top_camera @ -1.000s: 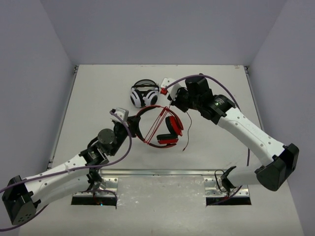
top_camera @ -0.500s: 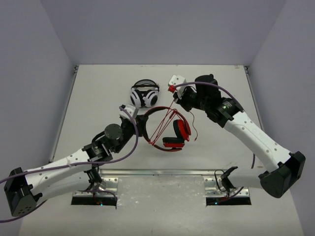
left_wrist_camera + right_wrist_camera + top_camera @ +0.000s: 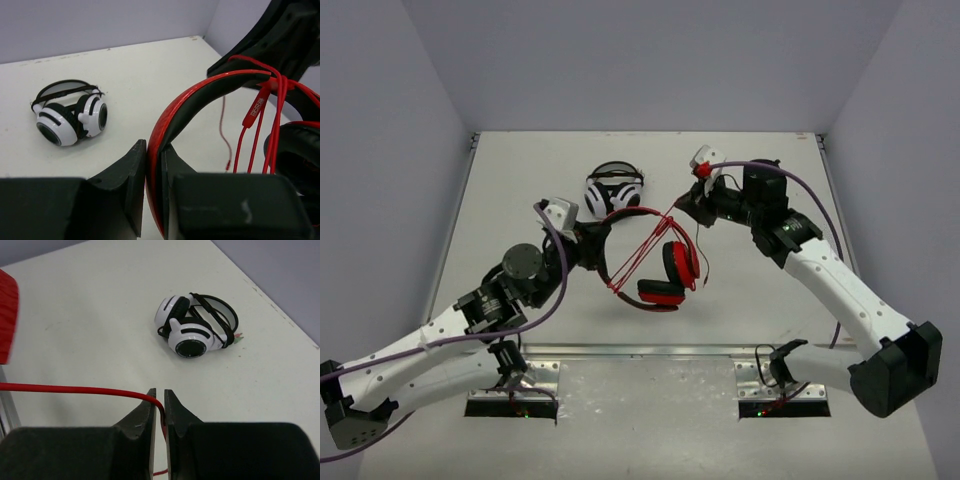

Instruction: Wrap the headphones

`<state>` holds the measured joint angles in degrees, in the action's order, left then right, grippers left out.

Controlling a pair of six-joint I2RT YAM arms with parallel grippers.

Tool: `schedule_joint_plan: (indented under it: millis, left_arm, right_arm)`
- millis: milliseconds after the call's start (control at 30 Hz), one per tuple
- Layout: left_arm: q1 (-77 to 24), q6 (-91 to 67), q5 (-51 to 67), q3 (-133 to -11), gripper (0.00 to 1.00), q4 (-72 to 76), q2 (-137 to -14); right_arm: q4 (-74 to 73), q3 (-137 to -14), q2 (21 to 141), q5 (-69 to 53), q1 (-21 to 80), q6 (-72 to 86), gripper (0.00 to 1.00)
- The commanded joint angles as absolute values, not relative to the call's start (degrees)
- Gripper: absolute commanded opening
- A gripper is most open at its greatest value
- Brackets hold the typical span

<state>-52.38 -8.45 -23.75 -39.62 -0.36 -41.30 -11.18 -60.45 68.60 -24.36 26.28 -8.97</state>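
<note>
The red headphones (image 3: 665, 272) hang high above the middle of the table, with several turns of the thin red cable (image 3: 638, 252) across the headband. My left gripper (image 3: 592, 245) is shut on the headband (image 3: 167, 127), which runs up between its jaws (image 3: 156, 167). My right gripper (image 3: 688, 212) sits to the right, behind the headphones. Its jaws (image 3: 159, 401) are pinched on the cable (image 3: 75, 389), which stretches taut to the left. The loose tail of the cable (image 3: 705, 258) dangles beside the right ear cup.
White-and-black headphones (image 3: 613, 192) lie folded on the table just behind the red ones, also visible as the white headphones (image 3: 70, 112) and the white pair (image 3: 197, 327) in the wrist views. Grey walls enclose the table on three sides.
My right gripper has turned, holding the cable taut. My left arm has raised the headband end.
</note>
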Motion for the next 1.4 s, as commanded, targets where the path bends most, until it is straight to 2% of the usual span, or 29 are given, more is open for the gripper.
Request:
schedule_joint_plan:
  millis: [0,200,367,533,1000,1100,1367]
  left_arm:
    - [-53.61,-12.92,-19.69,-46.75,0.00,2.73,-38.23]
    - [-53.61,-13.27,-19.07,-52.38,0.00,2.11,-39.72]
    - [-53.61,-14.85,-20.21,-55.80,0.00,2.20,-41.31]
    - [-53.61,-17.31,-25.13,-58.97,0.00,0.97,-42.54]
    - [-53.61,-21.01,-33.39,-63.46,0.00,0.09,-44.74]
    - [-53.61,-22.58,-37.59,-63.37,0.00,-3.33,-44.56]
    - [-53.61,-27.41,-51.04,-60.48,0.00,-2.37,-45.44]
  right_arm:
    - [4.45,-56.09,68.11,-31.54,24.87,1.82,0.11]
    - [26.25,-46.33,72.15,-41.90,24.96,18.52,0.12]
    - [41.88,-42.90,78.91,-44.12,25.31,28.19,0.14]
    - [50.17,-41.22,83.31,-45.17,25.66,33.12,0.09]
    - [57.39,-38.15,86.48,-45.00,28.91,36.21,0.12]
    - [58.36,-36.83,86.40,-44.56,29.44,36.21,0.02]
    - [61.44,-28.14,81.31,-36.05,35.15,33.77,0.01]
